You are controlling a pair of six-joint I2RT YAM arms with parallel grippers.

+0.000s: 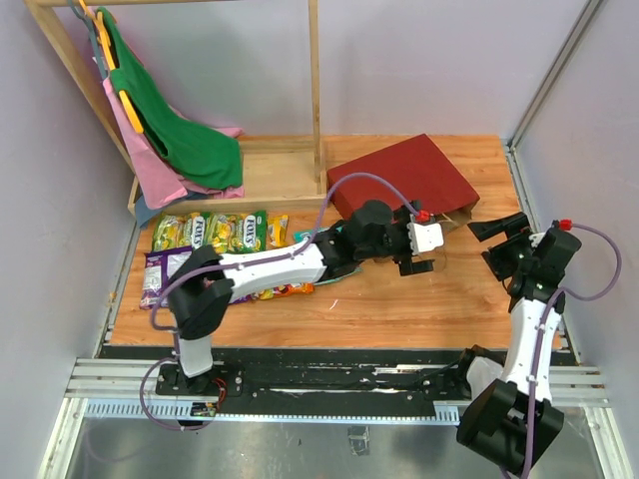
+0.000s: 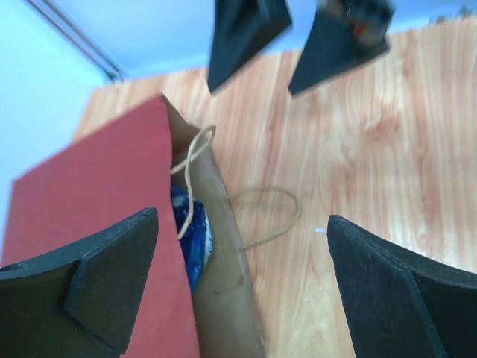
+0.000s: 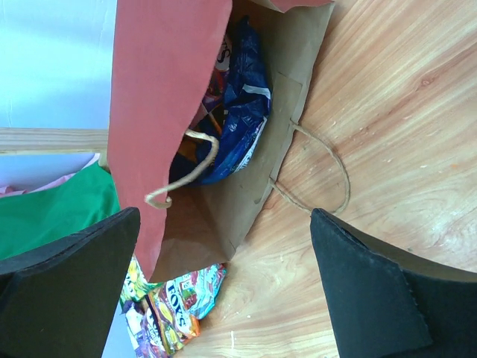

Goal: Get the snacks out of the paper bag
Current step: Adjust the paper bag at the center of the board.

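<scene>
Paper bag [image 1: 404,175]: lies flat on the bench [image 1: 399,299] toward 1 o'clock in the top view, dark red side up, mouth turned toward 4 o'clock, brown kraft lining showing at the opening.
Bag contents: holds a blue chip bag [image 3: 242,112] just within the mouth, crumpled against the kraft wall; scraps of other wrappers show deeper in, too hidden to name.
Handles [image 2: 272,216]: thin tan loops; one lies out on the bench past the mouth, the other curls over the opening above the blue chip bag.
Candy packets [image 1: 212,232]: lie out on the bench toward 9 o'clock, the nearest right beside the paper bag; a green and yellow row on the far side, purple and orange ones nearer, partly hidden under the left arm [image 1: 270,264].
Left gripper [image 1: 419,264]: hovers just beside the bag's mouth, on its 6 o'clock side; jaws spread wide, nothing between them; no contact with the bag visible.
Right gripper [image 1: 487,245]: faces the mouth from 3 o'clock, apart from the bag; jaws spread wide, nothing held; looks straight into the opening in the wrist view.
Wooden rack [image 1: 315,90]: stands at 11 o'clock, with a green cloth [image 1: 185,140] and a pink cloth [image 1: 150,165] hanging from it.
</scene>
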